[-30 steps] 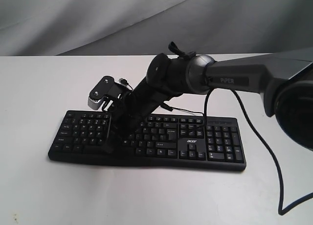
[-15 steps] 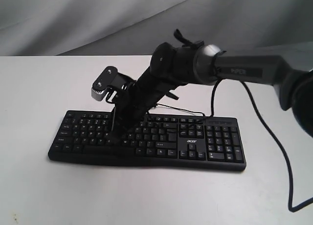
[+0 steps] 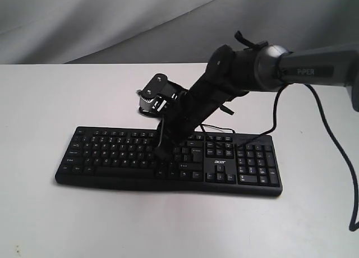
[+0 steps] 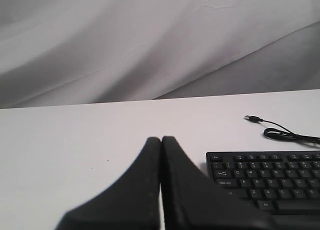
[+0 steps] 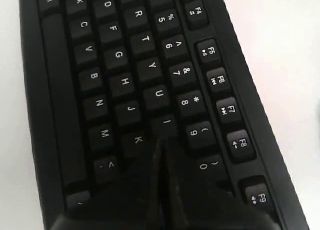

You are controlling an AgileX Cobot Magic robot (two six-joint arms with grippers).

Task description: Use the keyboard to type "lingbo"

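- At the far left, the left gripper [image 4: 161, 140] hangs idle above the bare white table [image 3: 39, 101]. Its two black fingers are pressed together with nothing between them, and it stays short of the keys.
- Just beside it, the wide, flat, black plastic keyboard [image 3: 106, 154] lies square on the table near the middle, with its small white letters facing up. The left wrist view catches the keyboard's near corner [image 4: 270, 177].
- Behind that corner, the keyboard's thin black USB cable [image 4: 285, 135] trails loose across the table, its plug unconnected.
- Over the right-hand letters, the right gripper [image 3: 160, 154] points steeply down with its fingers closed into a single tip, holding nothing.
- Over the past second this tip has lifted off the low, left-of-centre keys and swung rightward along the board.
- The right wrist view puts the tip [image 5: 161, 145] at the edge of the I key [image 5: 166, 122], with the K key [image 5: 137, 140] just beside it. Contact cannot be confirmed.
- The shift would fit a jump from "b" toward "o", which suggests the word is nearly finished.
- Farther right, the grey robot arm [image 3: 314, 70] reaches in above the white "acer" logo [image 3: 220, 163].
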